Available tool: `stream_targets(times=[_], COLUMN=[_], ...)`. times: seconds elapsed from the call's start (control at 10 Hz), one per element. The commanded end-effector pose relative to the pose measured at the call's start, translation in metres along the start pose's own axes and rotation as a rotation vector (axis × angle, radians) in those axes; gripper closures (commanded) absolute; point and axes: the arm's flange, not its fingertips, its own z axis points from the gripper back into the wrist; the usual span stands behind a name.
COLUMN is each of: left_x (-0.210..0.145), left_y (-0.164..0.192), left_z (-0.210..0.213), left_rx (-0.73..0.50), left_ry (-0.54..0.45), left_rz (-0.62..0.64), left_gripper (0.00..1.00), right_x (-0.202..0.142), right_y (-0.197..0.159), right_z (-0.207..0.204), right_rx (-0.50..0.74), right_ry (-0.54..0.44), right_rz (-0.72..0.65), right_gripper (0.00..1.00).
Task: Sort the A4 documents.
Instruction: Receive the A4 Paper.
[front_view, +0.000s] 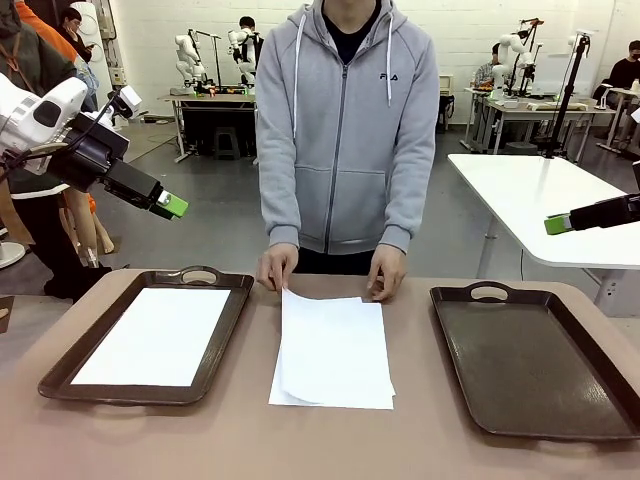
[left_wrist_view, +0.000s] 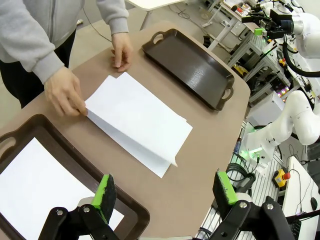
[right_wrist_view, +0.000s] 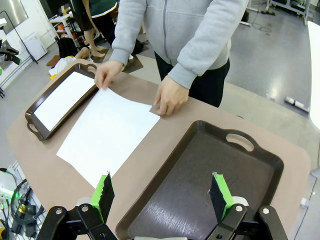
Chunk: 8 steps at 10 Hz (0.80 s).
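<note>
The left end effector (front_view: 170, 205) is hovering high over the left side of the table (front_view: 420, 440), its jaws standing wide apart and gripping nothing. In the left wrist view its green pads (left_wrist_view: 104, 195) are spreading with only air between them. The right end effector (front_view: 558, 224) is hanging up over the right tray (front_view: 530, 360), likewise spread wide and gripping nothing. A loose stack of A4 documents (front_view: 335, 350) is lying in the middle of the table between the two dark brown trays, its sheets slightly fanned at the near edge. One more white sheet (front_view: 158, 335) is lying flat inside the left tray (front_view: 60, 378). A person (front_view: 345, 130) in a grey hoodie is standing at the far side, touching the stack's far edge, one hand (front_view: 277, 268) at one corner and the other hand (front_view: 388, 275) at the other.
</note>
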Motion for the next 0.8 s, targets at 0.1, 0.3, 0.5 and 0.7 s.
stream_targets(times=[0.1,0.3,0.5,0.7], left_x=[-0.0005,-0.0005,-0.0005,-0.0005], left_y=[-0.0004,-0.0004,-0.0004,-0.0004], left_z=[0.001,0.001,0.001,0.001], left_rx=[0.0,0.0,0.0,0.0], left_ry=[0.009,0.009,0.009,0.009], left_rz=[-0.005,-0.005,-0.005,-0.005], left_gripper=[0.0,0.0,0.0,0.0], right_x=[-0.0013,-0.0013,-0.0013,-0.0013], right_y=[-0.0012,-0.0012,-0.0012,-0.0012], right_z=[-0.0007,-0.0007,-0.0007,-0.0007], right_rx=[0.011,0.011,0.011,0.011], right_ry=[-0.002,-0.002,-0.002,-0.002], right_rz=[0.006,0.006,0.006,0.006], right_gripper=[0.0,0.0,0.0,0.0])
